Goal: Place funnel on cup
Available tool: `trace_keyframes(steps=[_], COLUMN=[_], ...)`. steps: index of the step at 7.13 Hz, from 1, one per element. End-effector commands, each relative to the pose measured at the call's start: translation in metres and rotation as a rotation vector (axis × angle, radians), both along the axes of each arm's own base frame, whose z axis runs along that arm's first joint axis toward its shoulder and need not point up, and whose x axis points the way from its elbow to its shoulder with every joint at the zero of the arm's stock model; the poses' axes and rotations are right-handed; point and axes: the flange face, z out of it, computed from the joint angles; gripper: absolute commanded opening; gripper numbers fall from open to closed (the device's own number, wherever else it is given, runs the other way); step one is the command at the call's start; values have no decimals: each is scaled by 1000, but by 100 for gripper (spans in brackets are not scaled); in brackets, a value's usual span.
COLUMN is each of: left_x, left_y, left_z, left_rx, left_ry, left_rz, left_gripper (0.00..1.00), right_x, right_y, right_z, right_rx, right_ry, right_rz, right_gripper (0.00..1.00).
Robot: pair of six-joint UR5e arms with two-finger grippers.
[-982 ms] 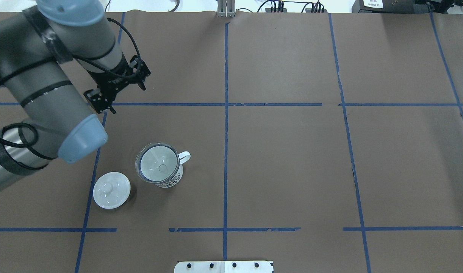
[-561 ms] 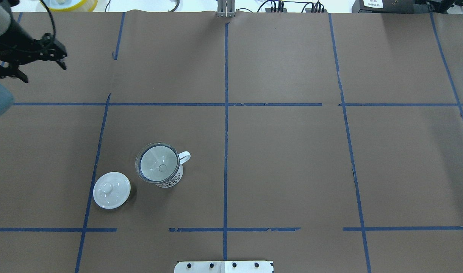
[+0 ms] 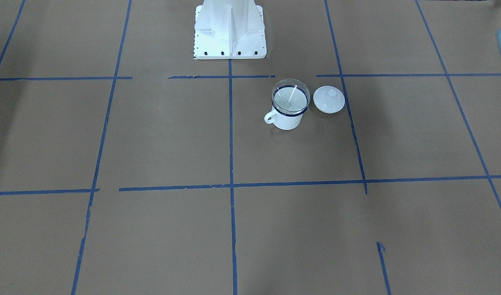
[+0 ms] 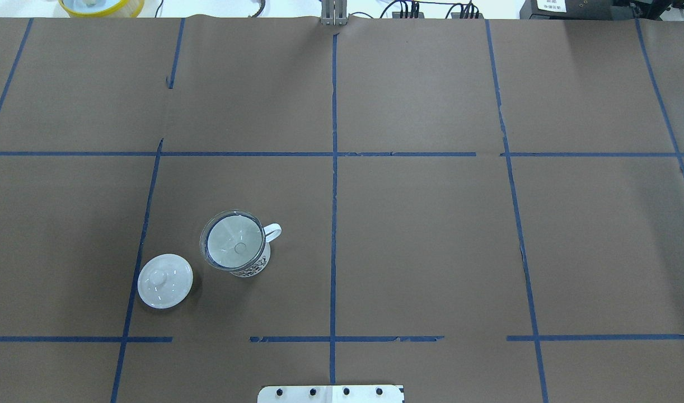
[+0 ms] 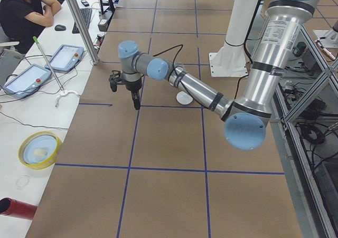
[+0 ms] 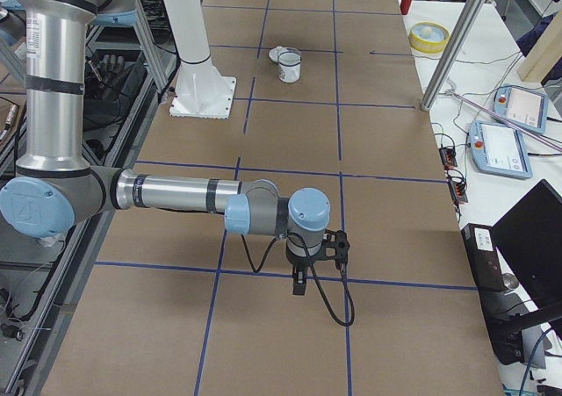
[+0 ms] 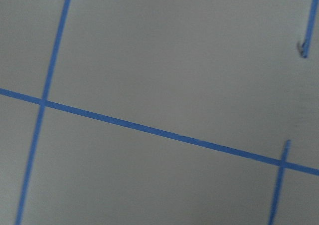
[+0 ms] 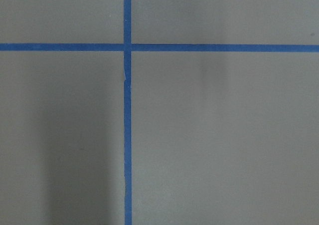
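Note:
The clear funnel (image 4: 233,244) sits mouth-up in the white blue-rimmed cup (image 4: 254,265), on the table's left half near the robot. Both also show in the front view, the funnel (image 3: 290,95) on the cup (image 3: 286,120), handle to the view's left. Neither gripper shows in the overhead view. My left gripper (image 5: 124,92) hangs over the table's far left part, well away from the cup; it is open. My right gripper (image 6: 320,268) hangs over the table's right end; it is also open. Both wrist views show only brown paper and blue tape.
A round white knobbed lid (image 4: 164,280) lies just left of the cup. A yellow bowl (image 4: 101,5) stands beyond the far left edge. The robot's white base (image 3: 230,28) is at the table's near edge. An operator (image 5: 26,11) and tablets are at the side desk.
My left arm has drawn back to the left and left the overhead view. The funnel, cup and lid have not moved.

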Motion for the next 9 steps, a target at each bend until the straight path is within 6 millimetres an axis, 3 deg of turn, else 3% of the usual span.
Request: trace_keyframes(steps=[1,3,5,6,7,8,9], left_x=[-84,-87,-84,-84,-83,-82,-79], left_y=[22,21,20,28,25,20,27], left_z=[62,90,83,90,80,58,51], left_rx=[3,25,52,56,71,110,144], left_ry=[-1,-2,2,3,2,-5,-6], left_rz=[2,0,-10,-4,-5,-4,6], left_gripper=[100,100,100,100,100,100,100], right_x=[0,0,0,0,0,0,0], right_y=[0,0,0,0,0,0,0], right_z=[0,-1,0,-1,0,-1,-1], right_rx=[0,1,0,1,0,1,1], right_ry=[0,0,0,0,0,0,0], right_rz=[0,0,0,0,0,0,0], right_gripper=[100,100,100,100,100,100,100])
